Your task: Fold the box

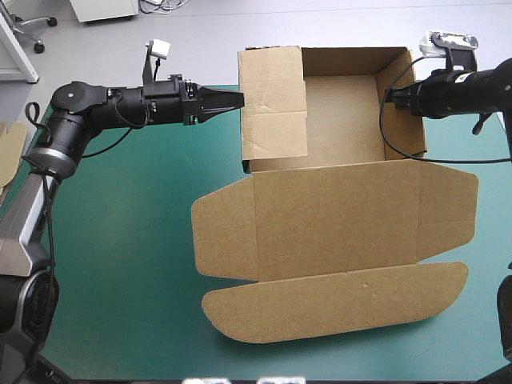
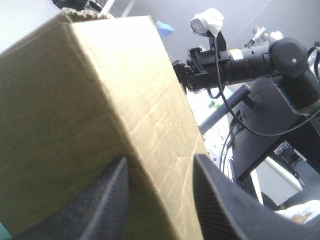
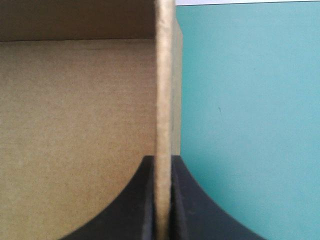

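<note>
The brown cardboard box (image 1: pixel 336 216), an open tray toward the teal-green tabletop's (image 1: pixel 128 240) far edge, is being braced, the black right gripper's (image 1: pixel 398 94) jaws pinching its right wall while the left gripper's (image 1: pixel 238 99) parted jaws are pressing its left flap.

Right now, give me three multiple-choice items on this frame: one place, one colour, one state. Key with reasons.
1. Where is the box lid?
A) flat on the cover, on the robot's side
B) standing upright
C) hanging off the far edge

2. Cover colour?
A) red
B) teal-green
C) grey

3. Right end effector?
A) open, clear of the box
B) shut on the box's right wall
C) out of view

Key:
1A, the lid lies spread out on the near side.
2B, teal-green shows all round the board.
3B, the wall's edge is pinched between its fingers.
</note>
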`<state>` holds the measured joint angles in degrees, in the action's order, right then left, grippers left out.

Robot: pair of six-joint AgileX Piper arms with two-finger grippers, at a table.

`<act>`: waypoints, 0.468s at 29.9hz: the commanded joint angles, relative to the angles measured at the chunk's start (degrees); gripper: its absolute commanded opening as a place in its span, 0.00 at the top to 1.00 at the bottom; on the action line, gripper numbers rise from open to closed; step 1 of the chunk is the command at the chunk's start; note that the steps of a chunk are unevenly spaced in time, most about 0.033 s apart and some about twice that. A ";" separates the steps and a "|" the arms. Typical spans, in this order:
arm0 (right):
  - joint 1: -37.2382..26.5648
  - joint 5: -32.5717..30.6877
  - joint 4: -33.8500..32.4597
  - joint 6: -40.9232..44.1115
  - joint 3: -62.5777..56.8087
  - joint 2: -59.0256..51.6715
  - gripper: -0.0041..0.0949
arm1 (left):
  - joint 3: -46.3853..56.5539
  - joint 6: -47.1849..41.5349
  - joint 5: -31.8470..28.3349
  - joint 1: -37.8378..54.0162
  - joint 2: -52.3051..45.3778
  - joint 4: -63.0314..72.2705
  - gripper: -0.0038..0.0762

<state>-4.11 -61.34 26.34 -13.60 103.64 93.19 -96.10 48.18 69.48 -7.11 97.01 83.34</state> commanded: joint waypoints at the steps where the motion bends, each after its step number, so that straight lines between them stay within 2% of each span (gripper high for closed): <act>1: -0.07 2.81 3.25 0.55 1.68 -2.27 0.99 | -3.09 -1.04 1.29 -0.36 -3.09 3.31 0.57; 6: -0.07 3.16 3.25 0.79 1.68 -2.27 0.99 | -3.44 -1.12 0.60 -1.70 -3.09 1.96 0.57; 14: -0.07 3.16 3.25 1.48 1.68 -2.27 0.99 | -6.92 -5.14 -4.97 -5.18 -3.09 -9.33 0.57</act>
<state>-4.11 -61.34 25.58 -13.37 103.64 93.20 -99.38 45.23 66.80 -11.32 96.95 73.34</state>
